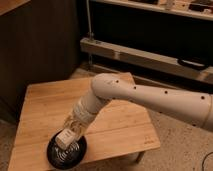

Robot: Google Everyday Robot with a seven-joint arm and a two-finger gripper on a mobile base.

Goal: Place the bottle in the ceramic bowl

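The ceramic bowl (66, 151) is black and glossy and sits at the front left of the wooden table (45, 105). My gripper (69, 132) reaches down from the white arm (150, 97) and hangs over the bowl's far rim. The pale cream bottle (65, 138) is held at the gripper's tip, just above the inside of the bowl. The gripper is shut on the bottle. Part of the bottle is hidden by the gripper.
Dark wooden cabinets stand behind and to the left of the table. A metal rail (145, 55) and dark shelving run along the back right. Speckled floor (180, 150) lies to the right of the table.
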